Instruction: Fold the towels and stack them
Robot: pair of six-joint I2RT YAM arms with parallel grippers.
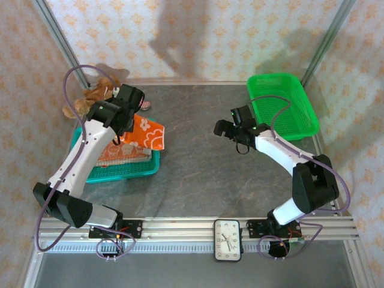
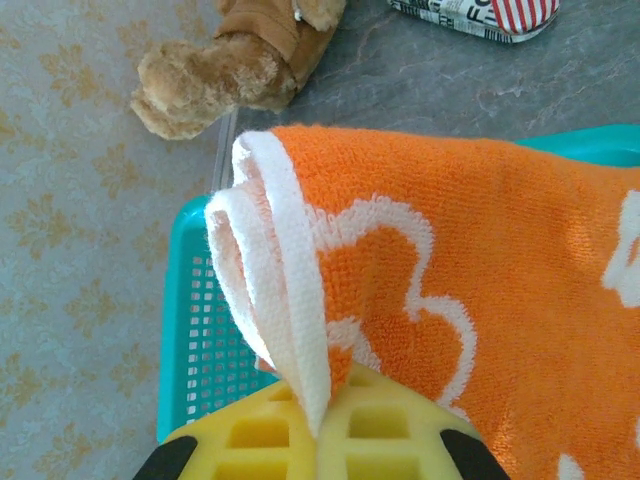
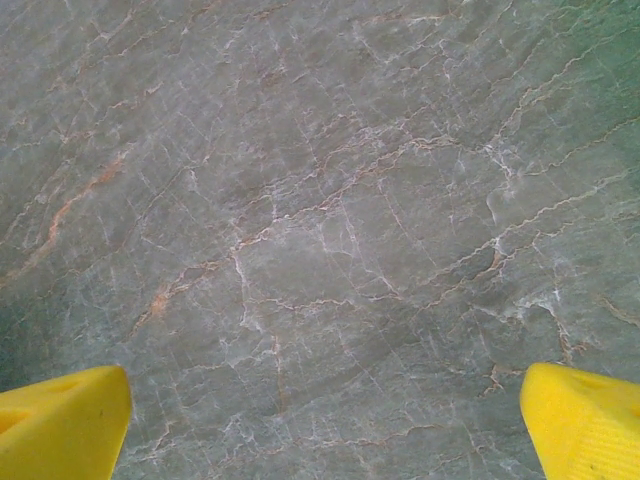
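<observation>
Teddy bear (image 1: 96, 93): brown, slumped at 10 o'clock on the table (image 1: 204, 174), just beyond the teal tray (image 1: 120, 174).
Left claw (image 1: 117, 140): clamped on the orange towel (image 1: 150, 133); from the wrist, the yellow fingers (image 2: 260, 432) meet on its white hem.
Orange towel, looks: loopy orange terry with white outlined shapes and a white border.
Orange towel, place: over the tray's far end, at 9 o'clock on the table.
Wrist versus overhead: the left wrist camera catches the hem (image 2: 285, 270) doubled over itself, plus the bear's paw (image 2: 200, 85) and a striped packet (image 2: 480, 18). The overhead view adds the paler towels (image 1: 123, 157) lying beneath in the tray.
Orange towel, lie: overhead, its long side runs from the claw towards 3 o'clock; at the wrist, the hem runs from 11 down to 6.
Right claw (image 1: 230, 137): spread wide, gripping nothing, above bare grey marbled tabletop (image 3: 320, 200) at about 2 o'clock.
Green basket (image 1: 303, 102): at 1 o'clock, just behind the right arm.
</observation>
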